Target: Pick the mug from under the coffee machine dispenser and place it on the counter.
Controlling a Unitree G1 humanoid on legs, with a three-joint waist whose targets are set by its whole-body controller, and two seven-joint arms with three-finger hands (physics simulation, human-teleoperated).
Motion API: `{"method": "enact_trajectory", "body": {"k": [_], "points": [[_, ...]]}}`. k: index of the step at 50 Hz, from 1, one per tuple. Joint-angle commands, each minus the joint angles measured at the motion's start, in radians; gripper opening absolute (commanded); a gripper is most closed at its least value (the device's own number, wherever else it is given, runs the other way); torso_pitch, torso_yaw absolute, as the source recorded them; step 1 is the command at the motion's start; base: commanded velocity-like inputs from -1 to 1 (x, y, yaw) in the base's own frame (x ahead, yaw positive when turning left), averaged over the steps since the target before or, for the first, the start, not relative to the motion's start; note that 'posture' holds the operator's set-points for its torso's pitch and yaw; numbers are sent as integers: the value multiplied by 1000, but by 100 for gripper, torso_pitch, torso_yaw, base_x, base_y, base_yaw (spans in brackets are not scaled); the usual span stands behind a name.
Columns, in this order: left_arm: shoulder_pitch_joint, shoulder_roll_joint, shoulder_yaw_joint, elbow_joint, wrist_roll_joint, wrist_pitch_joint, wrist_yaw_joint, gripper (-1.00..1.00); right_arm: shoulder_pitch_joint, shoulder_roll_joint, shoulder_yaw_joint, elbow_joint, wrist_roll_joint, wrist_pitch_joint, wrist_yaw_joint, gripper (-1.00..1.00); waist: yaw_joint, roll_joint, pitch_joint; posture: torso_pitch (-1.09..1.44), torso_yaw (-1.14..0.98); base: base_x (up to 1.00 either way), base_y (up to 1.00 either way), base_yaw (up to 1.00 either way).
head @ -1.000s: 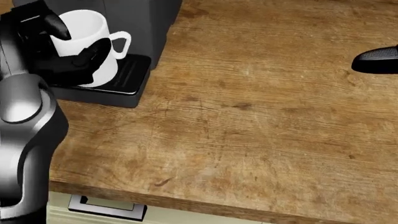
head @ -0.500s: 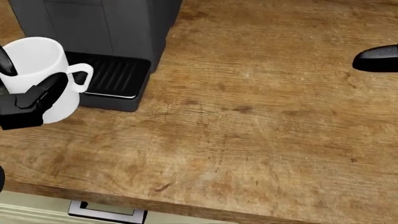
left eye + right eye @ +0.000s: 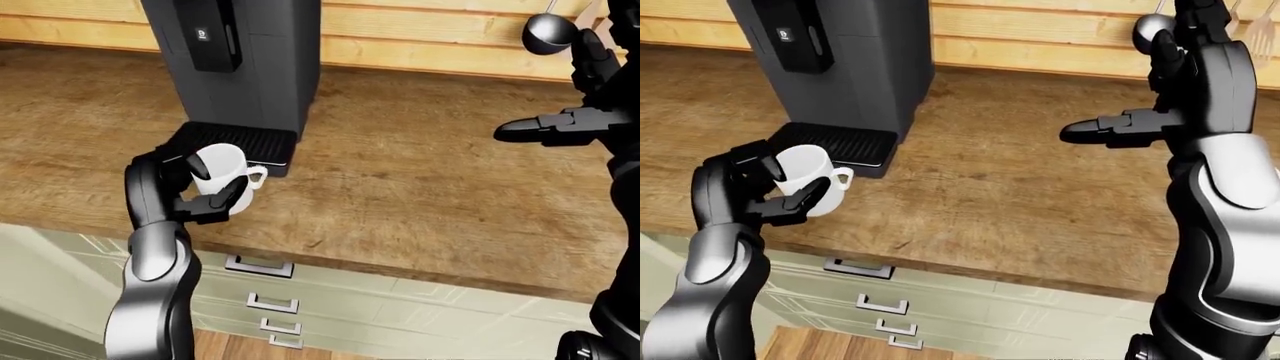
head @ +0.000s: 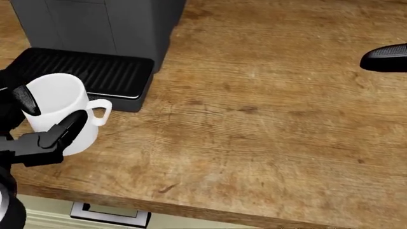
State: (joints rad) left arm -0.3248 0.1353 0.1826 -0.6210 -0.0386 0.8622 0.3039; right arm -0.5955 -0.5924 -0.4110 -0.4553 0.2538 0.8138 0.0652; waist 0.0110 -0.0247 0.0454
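Wooden counter (image 4: 267,119) spreads under you, machine (image 3: 245,67) at its far left; your left hand (image 4: 38,129) has its fingers clamped on the mug (image 4: 60,112), upright off the drip tray (image 4: 95,71), near the counter's near edge; your right hand (image 3: 1120,126) hovers with fingers stretched apart.

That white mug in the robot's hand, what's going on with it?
The robot's left hand has its fingers closed round the white mug and holds it over the wooden counter, just off the coffee machine's empty drip tray. The mug sits upright, handle pointing to the view's right. The right hand hovers open, holding nothing.
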Motion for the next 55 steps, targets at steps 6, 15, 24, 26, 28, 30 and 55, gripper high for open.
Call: {"method": "enact_trajectory", "body": {"k": [6,15,24,26,28,30,55], "points": [[43,-45,-57,-43,55,-94,-7,-100,-26,-22,-18,-26,1,-23,-6,100,1,-4,-24,0,0,0,0,0],[71,-67,-72,-20,87,-149,-30,-100,-25,-22,-18,-29,2,-22,-6,100,3,-6,-26,0,0,0,0,0],[74,-71,-78,-20,108,-153,-46,69,-22,-22,-19,-34,3,-19,-5,100,4,-6,-27,0,0,0,0,0],[74,-71,-79,-23,112,-148,-50,100,-23,-22,-19,-32,3,-20,-5,100,4,-6,-27,0,0,0,0,0],[64,-69,-74,-31,115,-133,-54,100,-31,-25,-18,-29,4,-17,-6,100,4,-6,-27,0,0,0,0,0],[60,-69,-73,-35,116,-127,-55,100,-29,-25,-18,-29,4,-18,-6,100,3,-7,-26,0,0,0,0,0],[1,-45,-74,-426,72,332,-172,100,-43,-43,-21,-28,13,-6,-7,100,1,-4,-20,0,0,0,0,0]]}}
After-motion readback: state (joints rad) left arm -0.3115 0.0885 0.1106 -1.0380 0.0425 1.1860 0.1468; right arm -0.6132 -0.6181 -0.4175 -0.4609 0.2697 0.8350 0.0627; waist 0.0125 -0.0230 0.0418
